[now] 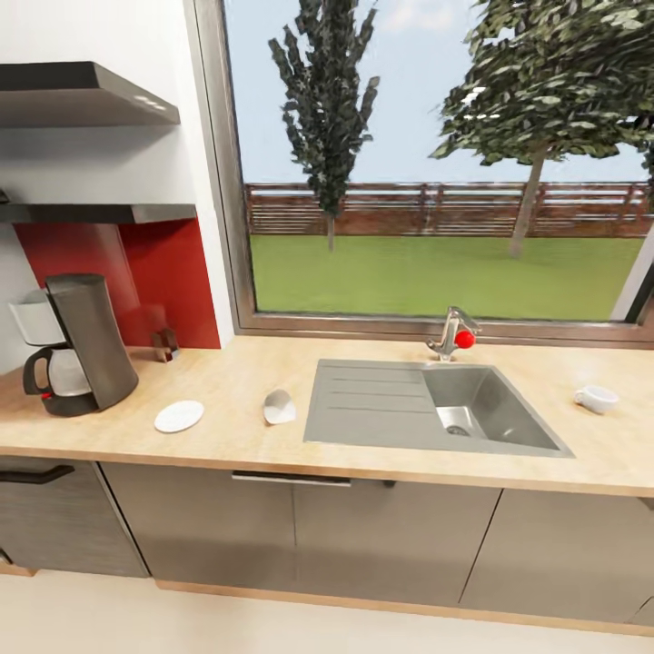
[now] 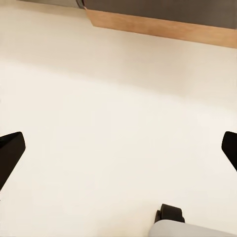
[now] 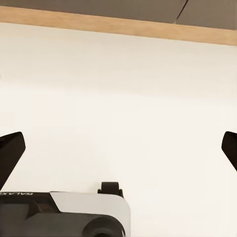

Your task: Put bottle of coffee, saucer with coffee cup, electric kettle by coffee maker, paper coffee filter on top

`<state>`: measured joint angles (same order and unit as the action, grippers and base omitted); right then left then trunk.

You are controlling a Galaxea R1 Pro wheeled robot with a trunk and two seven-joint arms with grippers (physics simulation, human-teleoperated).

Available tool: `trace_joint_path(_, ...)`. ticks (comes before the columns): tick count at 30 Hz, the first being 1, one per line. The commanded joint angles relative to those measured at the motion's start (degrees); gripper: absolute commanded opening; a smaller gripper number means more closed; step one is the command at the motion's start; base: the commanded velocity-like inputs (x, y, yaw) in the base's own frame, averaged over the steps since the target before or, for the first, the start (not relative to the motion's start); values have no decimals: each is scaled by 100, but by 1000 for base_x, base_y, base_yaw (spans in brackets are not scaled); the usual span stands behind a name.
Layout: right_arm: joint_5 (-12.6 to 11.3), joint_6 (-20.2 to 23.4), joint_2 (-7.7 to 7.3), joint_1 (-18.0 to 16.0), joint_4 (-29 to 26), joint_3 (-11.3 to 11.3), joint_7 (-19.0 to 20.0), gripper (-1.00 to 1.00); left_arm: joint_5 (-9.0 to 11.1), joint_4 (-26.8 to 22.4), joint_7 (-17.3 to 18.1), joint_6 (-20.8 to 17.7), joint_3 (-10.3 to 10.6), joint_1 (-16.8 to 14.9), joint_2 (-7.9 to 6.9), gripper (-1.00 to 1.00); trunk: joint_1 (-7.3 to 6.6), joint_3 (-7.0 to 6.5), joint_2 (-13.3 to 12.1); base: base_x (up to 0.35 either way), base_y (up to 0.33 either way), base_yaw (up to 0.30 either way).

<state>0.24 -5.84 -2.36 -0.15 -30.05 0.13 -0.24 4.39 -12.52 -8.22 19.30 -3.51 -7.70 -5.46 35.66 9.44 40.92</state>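
Meanwhile, surface (image 1: 236,400): long light-wood top, bare room around inset steel sink (image 1: 427,413).
Left end: coffee maker (image 1: 77,350), flat white saucer (image 1: 179,416) beside it.
Right edge: coffee cup (image 1: 596,398) upright.
Hands: left hand (image 2: 118,148), right hand (image 3: 118,148) both spread wide, empty, above pale floor.

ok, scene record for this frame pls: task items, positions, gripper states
coffee maker: upright, countertop far left
saucer: flat on the counter, right of coffee maker, apart from it
paper filter: between saucer and sink
coffee cup: upright, right of sink, not on saucer
left gripper: open, over floor
right gripper: open, over floor
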Motion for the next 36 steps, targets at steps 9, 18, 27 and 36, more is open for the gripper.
trace_joint_path(9,2,-13,-33,-1,-1,-4,-1,100,45,4,8,22,0,-4,1,100,-197,-154,-356,0,0,0)
trace_joint_path(18,1,-10,-88,-3,-1,-5,5,100,45,4,11,22,0,-4,1,100,-395,-316,-717,0,0,0)
trace_joint_path(27,-6,-5,-89,-1,-9,-13,-1,100,49,4,6,22,0,-4,-5,100,-592,-477,-1078,0,0,0)
trace_joint_path(36,-6,-4,-89,-3,-2,-8,-2,100,48,-69,-3,22,-17,-24,-40,100,-790,-639,-1439,0,0,0)
